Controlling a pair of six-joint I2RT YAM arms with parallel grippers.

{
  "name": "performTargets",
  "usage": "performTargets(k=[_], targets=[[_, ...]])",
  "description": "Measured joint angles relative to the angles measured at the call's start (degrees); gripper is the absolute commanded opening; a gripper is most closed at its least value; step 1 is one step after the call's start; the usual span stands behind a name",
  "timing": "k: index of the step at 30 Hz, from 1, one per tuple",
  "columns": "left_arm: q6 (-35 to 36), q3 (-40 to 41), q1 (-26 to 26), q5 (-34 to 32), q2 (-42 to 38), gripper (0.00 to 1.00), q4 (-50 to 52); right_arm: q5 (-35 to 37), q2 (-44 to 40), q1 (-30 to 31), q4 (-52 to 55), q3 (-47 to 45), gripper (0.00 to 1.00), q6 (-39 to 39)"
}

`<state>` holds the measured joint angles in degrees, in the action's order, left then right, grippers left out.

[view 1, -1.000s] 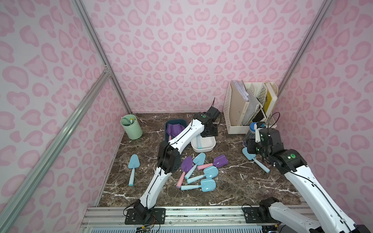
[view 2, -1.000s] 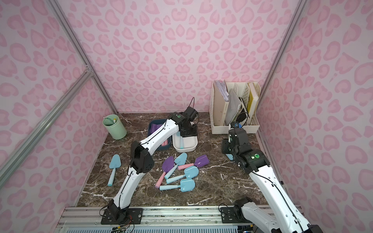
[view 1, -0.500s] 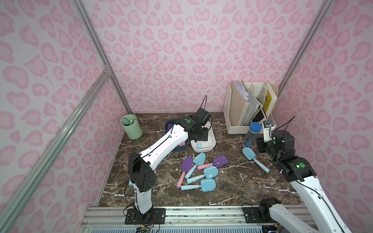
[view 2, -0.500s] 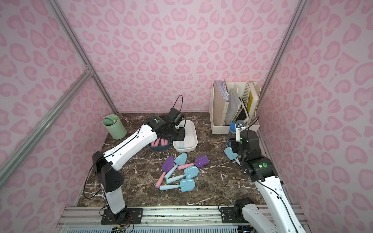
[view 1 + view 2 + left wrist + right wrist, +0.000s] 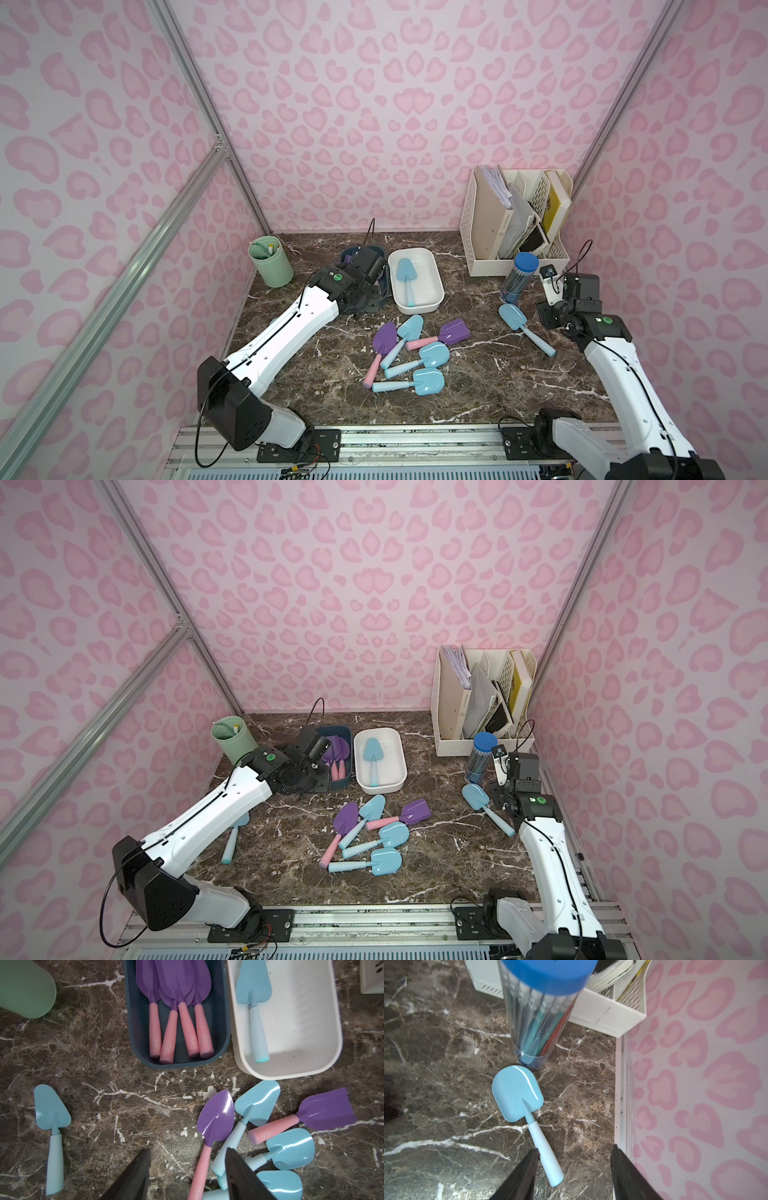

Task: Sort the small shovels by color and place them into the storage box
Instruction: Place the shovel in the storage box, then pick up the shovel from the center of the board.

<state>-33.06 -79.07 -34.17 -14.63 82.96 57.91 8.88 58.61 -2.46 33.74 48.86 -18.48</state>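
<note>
left fingers [image 5: 133, 1176] and right fingers [image 5: 521, 1174] both apart, empty. shovel [image 5: 529, 1118] by the desk's right edge looks light, slick plastic, I'd grab the handle [image 5: 547, 1157].

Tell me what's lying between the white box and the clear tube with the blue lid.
Nothing: in both top views, only bare marble tabletop separates the white box from the clear tube.
</note>
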Motion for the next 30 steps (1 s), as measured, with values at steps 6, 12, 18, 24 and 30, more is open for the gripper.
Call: performTargets(k=[6,12,18,24,30], targets=[[0.2,4.2,1.3,0.9,-0.7,0.62,-1.4,-2.5,2.4,-2.8,-4.0,-4.4,0.59,-4.1],[1.0,5.5,2.0,2.8,0.5,0.62,-3.2,-6.1,6.0,-4.4,-7.6,-8.8,0.59,-7.3],[1.9,5.7,2.4,3.5,1.1,0.62,-4.5,-8.1,8.9,-4.5,-10.2,-10.9,0.59,-9.5],[3.0,6.4,2.9,3.7,1.3,0.62,-4.9,-9.6,10.4,-4.6,-12.0,-12.3,0.59,-10.7],[3.1,6.8,3.1,4.0,1.3,0.62,-5.1,-10.7,12.0,-5.0,-13.3,-14.0,0.6,-11.3]])
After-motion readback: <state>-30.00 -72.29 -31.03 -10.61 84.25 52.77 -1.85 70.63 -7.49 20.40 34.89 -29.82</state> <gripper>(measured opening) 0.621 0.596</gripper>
